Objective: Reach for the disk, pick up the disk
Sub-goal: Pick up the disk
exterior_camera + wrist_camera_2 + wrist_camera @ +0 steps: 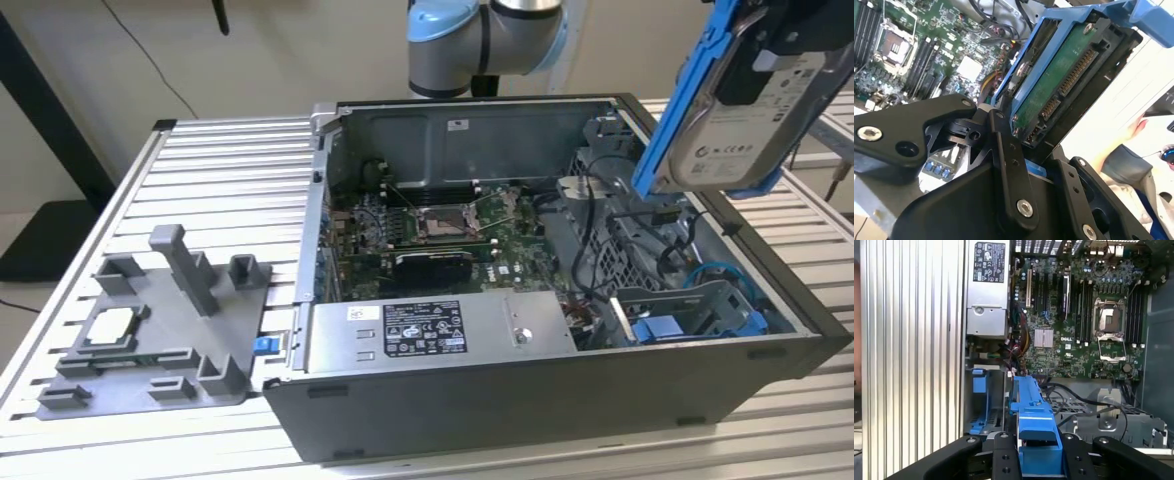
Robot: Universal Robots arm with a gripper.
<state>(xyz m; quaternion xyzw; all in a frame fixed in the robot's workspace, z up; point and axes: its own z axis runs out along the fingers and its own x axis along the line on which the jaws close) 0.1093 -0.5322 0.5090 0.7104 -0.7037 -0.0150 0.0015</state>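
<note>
Ribbed desk (200,160) lay below; my fingers (1036,460) were clamped on the disk (741,110) by its blue bracket, clear above the case (534,390) (rigid, weighty, shock-sensitive, I judged).

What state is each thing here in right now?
Disk: gripped, lifted above the case, tilted.
Gripper: jaws shut on the disk's blue bracket.
Case: side open, motherboard exposed.
Processor socket: empty.
Grey fixture: on the table, holds a square chip.
</note>
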